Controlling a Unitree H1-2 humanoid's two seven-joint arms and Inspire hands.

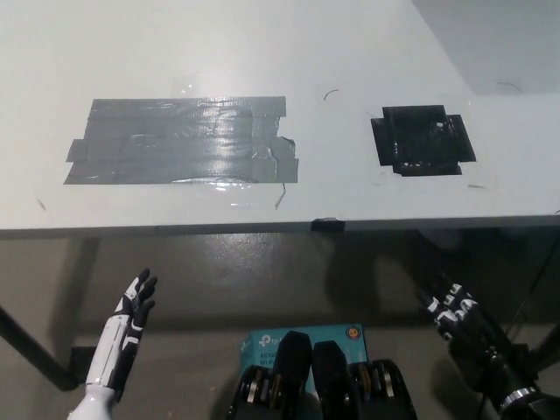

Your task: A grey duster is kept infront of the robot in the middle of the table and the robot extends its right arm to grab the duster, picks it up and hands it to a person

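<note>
Down at the lower right, our right hand (459,317) hangs below the table edge with its fingers spread apart, holding nothing and touching nothing. Our left hand (129,315) rests at the lower left, also below the table, fingers extended and slightly apart, empty too.

We see no grey duster anywhere on the table (262,52); neither of our hands has it.

On the pale grey-white table top we see a broad patch of grey tape (179,140), made of overlapping strips, shiny and wrinkled, with a loose end curling at its right side. Well apart to the right lies a smaller square patch of black tape (423,140). A small dark clip or tab (327,224) sits on the table's front edge, between the two patches. A few thin dark marks show on the surface near the tape.

Under the table we see a dull grey floor (227,280) and a dark table leg (31,350) at the far left. Near the bottom middle lies a teal box (302,336) with an orange dot; it carries white lettering, but that is too small and too covered for us to read.
</note>
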